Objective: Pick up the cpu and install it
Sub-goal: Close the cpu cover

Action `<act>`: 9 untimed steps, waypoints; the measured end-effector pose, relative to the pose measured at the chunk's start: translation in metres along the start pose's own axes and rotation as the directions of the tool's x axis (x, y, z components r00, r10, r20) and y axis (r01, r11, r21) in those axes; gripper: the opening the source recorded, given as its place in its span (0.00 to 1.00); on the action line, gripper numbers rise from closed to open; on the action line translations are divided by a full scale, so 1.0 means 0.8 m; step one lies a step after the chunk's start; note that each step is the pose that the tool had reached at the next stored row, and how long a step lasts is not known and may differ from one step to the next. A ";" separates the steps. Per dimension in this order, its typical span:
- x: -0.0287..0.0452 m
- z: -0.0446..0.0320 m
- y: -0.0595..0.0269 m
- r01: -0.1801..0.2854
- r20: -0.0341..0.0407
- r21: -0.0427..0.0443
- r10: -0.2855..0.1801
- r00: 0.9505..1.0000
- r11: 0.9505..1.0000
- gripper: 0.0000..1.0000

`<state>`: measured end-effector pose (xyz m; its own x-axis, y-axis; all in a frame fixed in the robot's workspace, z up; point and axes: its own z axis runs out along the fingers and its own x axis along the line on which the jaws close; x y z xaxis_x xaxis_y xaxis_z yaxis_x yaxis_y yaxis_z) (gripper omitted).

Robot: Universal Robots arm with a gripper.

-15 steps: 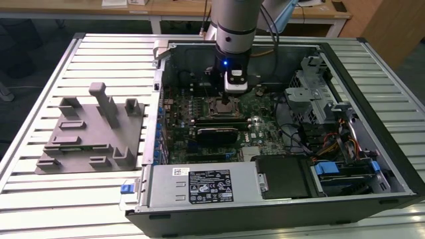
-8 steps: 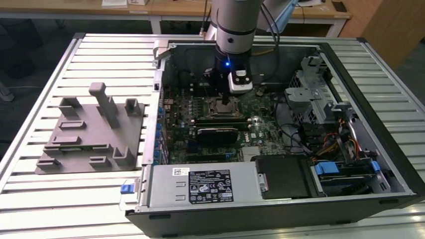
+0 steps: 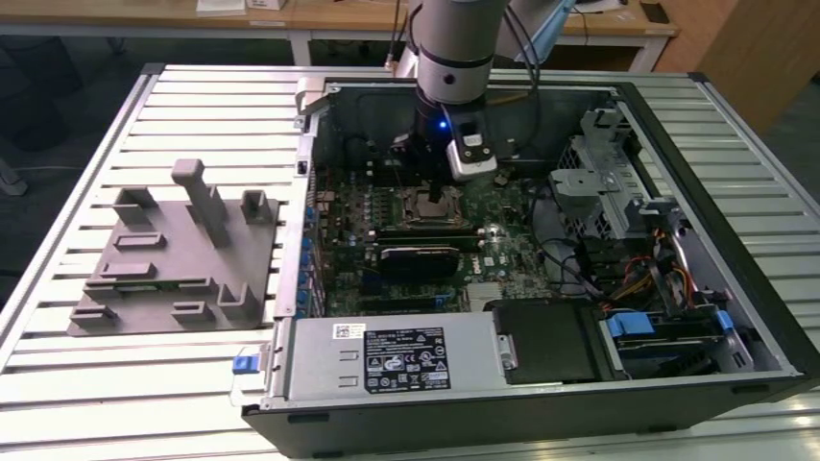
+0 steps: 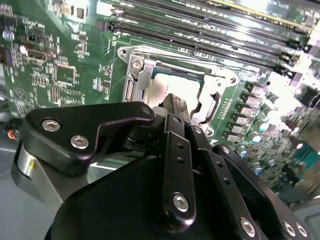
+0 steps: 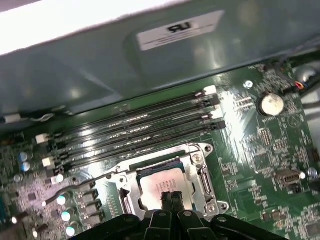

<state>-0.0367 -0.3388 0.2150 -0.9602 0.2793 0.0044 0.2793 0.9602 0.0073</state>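
The cpu lies flat in the motherboard socket, its pale silver top showing inside the metal socket frame. It also shows in the second wrist view as the cpu inside the frame. My gripper is shut, its two black fingers pressed together with their tips right over the cpu's top, near one edge. I cannot tell whether they touch it. In the exterior view the arm reaches down into the open computer case, with the gripper over the socket.
Black memory slots run beside the socket, with the case wall beyond them. A coin battery sits on the board. A grey fixture stands on the table at the exterior view's left. A power supply and drive cage crowd the case.
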 end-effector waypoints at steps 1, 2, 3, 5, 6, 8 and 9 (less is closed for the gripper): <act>0.0000 0.0001 0.000 0.017 0.000 0.000 -0.017 1.000 1.000 0.11; 0.0000 0.0002 0.000 0.034 0.000 0.000 -0.034 0.999 0.999 0.11; 0.0000 0.0004 0.000 0.050 -0.001 0.000 -0.050 0.999 0.999 0.11; 0.0000 0.0006 0.000 0.082 -0.001 -0.001 -0.082 0.997 0.997 0.11; 0.0000 0.0008 0.000 0.098 -0.001 -0.002 -0.098 0.995 0.995 0.11; 0.0000 0.0010 0.000 0.133 -0.002 -0.003 -0.133 0.991 0.991 0.11; 0.0000 0.0011 0.000 0.148 -0.002 -0.003 -0.148 0.989 0.989 0.11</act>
<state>-0.0367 -0.3388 0.2141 -0.9909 0.1342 0.0052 0.1342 0.9909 0.0113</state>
